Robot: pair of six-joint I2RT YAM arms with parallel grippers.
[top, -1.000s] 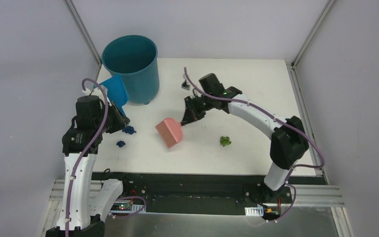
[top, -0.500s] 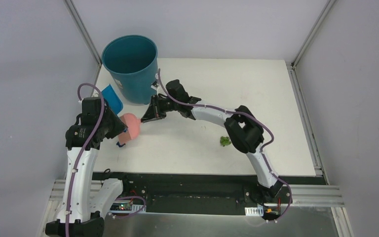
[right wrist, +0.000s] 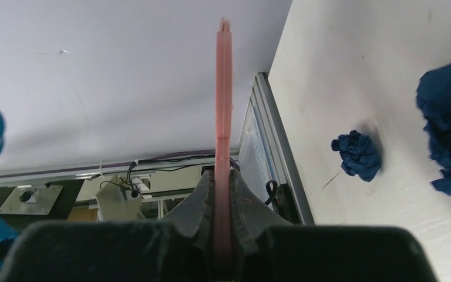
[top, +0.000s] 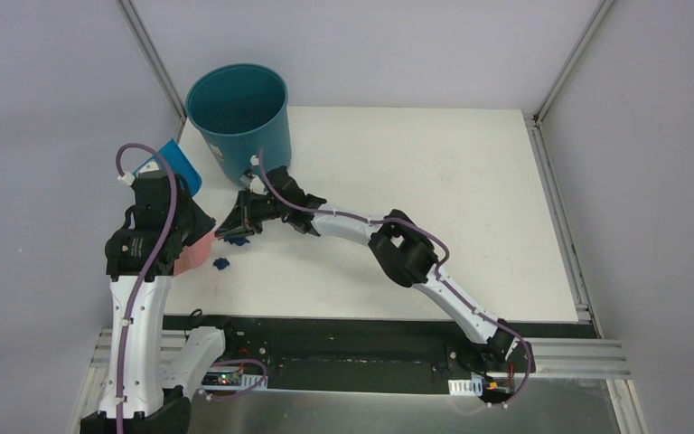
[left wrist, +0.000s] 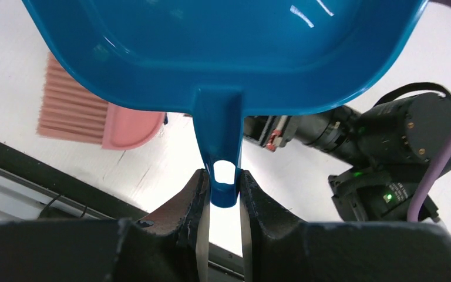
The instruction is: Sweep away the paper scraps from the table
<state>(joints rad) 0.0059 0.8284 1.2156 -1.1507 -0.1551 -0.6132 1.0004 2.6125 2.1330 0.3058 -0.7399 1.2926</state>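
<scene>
Pink brush (right wrist: 223, 88) and blue dustpan (left wrist: 223, 53) held at the left edge of the table (top: 434, 181).
The left gripper (left wrist: 223, 197) is clamped on the dustpan's handle, the right gripper (right wrist: 223, 176) pinched tight on the brush — two dark blue paper scraps (right wrist: 358, 154) lie near that edge, beside the brush.

**Both arms at left side, both grippers clamped**

Left arm (top: 135, 307) stands upright with the elbow bent. Left gripper (left wrist: 224, 187) pinches the blue dustpan (left wrist: 223, 53) handle. Right arm (top: 416, 262) stretches low across to the left. Right gripper (right wrist: 223, 176) is tight on the pink brush (right wrist: 224, 88) handle.
</scene>
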